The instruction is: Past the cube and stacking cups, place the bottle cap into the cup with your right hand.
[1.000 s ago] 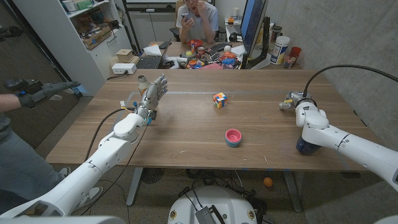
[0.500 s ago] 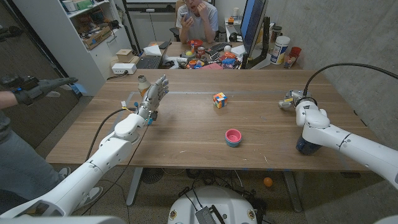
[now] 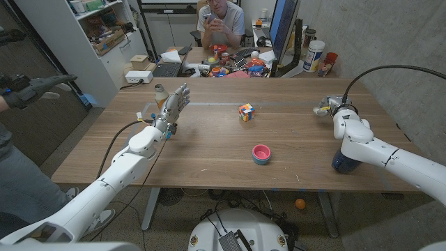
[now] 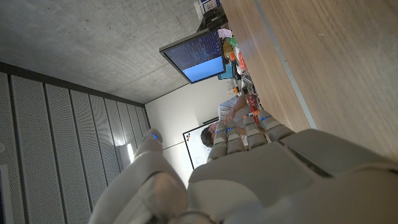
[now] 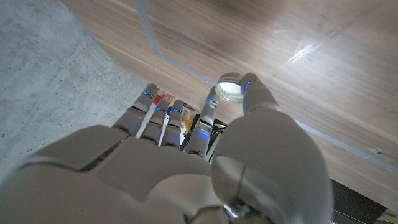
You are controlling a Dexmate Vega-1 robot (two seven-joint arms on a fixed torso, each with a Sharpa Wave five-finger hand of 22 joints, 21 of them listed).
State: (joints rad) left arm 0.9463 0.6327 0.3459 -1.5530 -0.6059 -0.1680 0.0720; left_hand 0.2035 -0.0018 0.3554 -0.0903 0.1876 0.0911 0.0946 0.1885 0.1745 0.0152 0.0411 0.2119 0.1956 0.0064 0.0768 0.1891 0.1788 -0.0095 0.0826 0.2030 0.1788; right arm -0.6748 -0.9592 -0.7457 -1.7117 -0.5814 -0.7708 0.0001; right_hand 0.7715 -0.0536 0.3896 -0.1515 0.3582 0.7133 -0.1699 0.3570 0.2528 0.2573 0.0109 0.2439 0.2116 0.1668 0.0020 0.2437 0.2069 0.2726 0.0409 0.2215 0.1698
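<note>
A white bottle cap (image 5: 229, 88) sits pinched between the thumb and a fingertip (image 5: 210, 107) of my right hand (image 5: 186, 155). That right hand (image 3: 326, 109) hovers near the table's far right. The colourful cube (image 3: 245, 111) stands at the middle far side. A pink cup (image 3: 261, 153) stands nearer the front, well to the left of the right hand. A dark blue object (image 3: 344, 162), possibly stacked cups, is partly hidden by my right forearm. My left hand (image 3: 175, 104) is held level at the far left, fingers forward, holding nothing.
A small bottle (image 3: 159, 93) stands just beyond the left hand. A person's gloved hand (image 3: 31, 87) reaches in at the left edge. Another person (image 3: 221, 17) sits behind a cluttered desk (image 3: 230, 66) past the wooden table (image 3: 209, 164).
My right hand has risen slightly on the right. The gloved hand at the left edge has drawn back. My left hand has stayed put.
</note>
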